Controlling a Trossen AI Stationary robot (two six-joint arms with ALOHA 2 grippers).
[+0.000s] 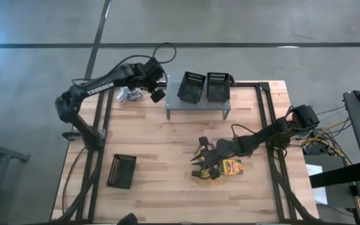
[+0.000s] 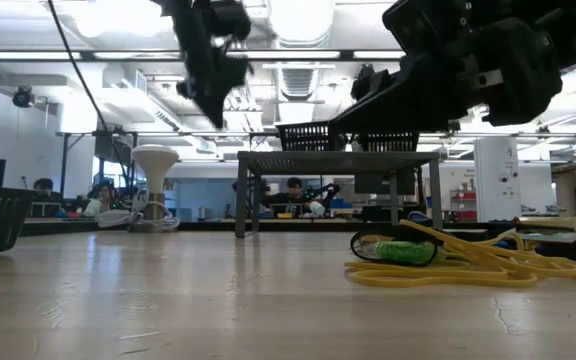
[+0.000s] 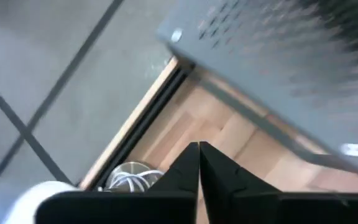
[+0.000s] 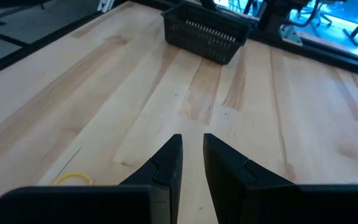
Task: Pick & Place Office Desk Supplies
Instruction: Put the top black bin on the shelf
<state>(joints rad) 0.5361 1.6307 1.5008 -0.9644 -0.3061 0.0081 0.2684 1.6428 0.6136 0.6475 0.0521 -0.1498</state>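
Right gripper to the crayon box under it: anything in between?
Nothing visible. In the high view the right gripper hangs right beside the crayon box, with yellow bands and other small things around them. Its wrist view shows wood, a yellow rubber band off to one side and a black basket farther off. Whether it touches the box, I cannot tell.

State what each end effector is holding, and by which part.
Nothing. The left end effector is shut on itself beside the grey shelf; the right end effector shows bare tabletop between its fingers.
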